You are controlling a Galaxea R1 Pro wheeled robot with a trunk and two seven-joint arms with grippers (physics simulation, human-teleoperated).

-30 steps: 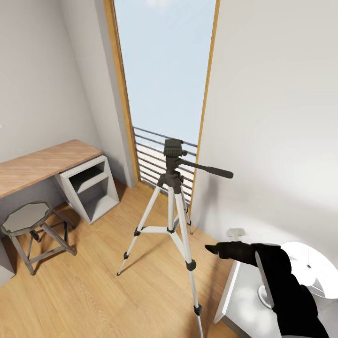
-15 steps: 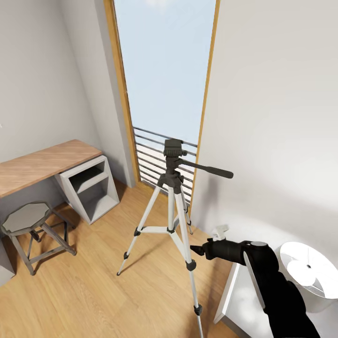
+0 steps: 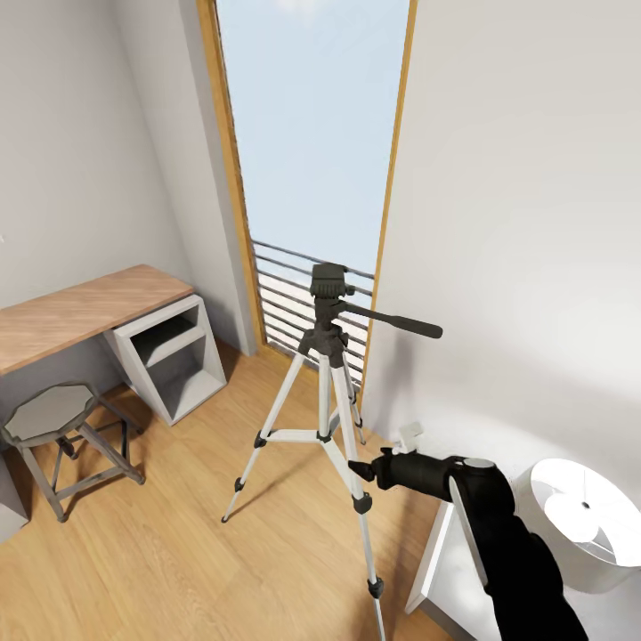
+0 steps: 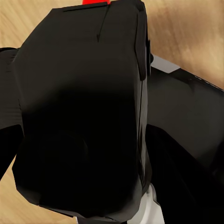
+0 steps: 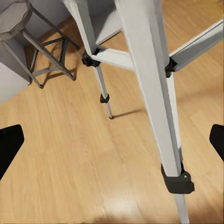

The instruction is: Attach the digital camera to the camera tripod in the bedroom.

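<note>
Our right gripper (image 3: 359, 468) spread wide at the camera tripod (image 3: 328, 374) leg's three o'clock — left gripper clenched on the digital camera (image 4: 84, 112).

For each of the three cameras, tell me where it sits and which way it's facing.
Head view: high on the robot, looking down at the camera tripod by the window; right gripper shows.
Left wrist view: pressed against the digital camera.
Right wrist view: faces the tripod's leg, stool; open fingers show.
Shared: head and right wrist see tripod, stool.
</note>
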